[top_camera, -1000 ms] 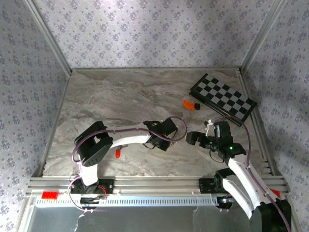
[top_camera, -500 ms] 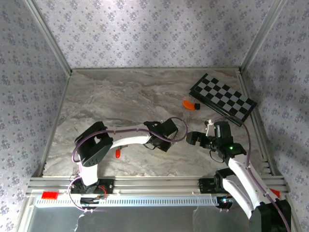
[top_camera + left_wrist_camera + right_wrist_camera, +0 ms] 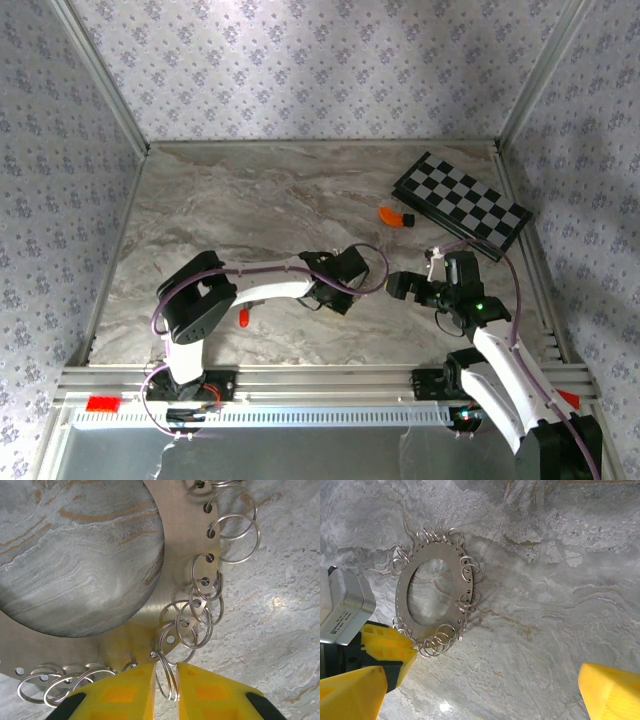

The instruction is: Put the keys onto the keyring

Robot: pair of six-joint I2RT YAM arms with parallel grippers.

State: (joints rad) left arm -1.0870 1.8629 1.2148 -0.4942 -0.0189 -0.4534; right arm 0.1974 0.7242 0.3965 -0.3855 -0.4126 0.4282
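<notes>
The keyring (image 3: 175, 540) is a flat silvery metal ring lying on the marble, fringed with small wire rings. My left gripper (image 3: 165, 672) is closing on one of those small rings (image 3: 169, 680) at the plate's edge. The wire stands upright between the yellow fingers (image 3: 127, 687). From the right wrist view the keyring (image 3: 402, 600) lies at the upper left, with the left gripper's yellow fingers (image 3: 387, 642) at its lower rim. My right gripper (image 3: 480, 695) hangs wide open over bare marble beside it. The red-headed key (image 3: 243, 319) lies on the table by the left arm's base.
A black-and-white chequered board (image 3: 462, 205) lies at the back right, with an orange curved piece (image 3: 390, 215) just left of it. Patterned walls close in the table on three sides. The two grippers face each other near the table's middle front.
The left wrist has shifted very slightly by the keyring. The right arm has stayed where it was, still open.
</notes>
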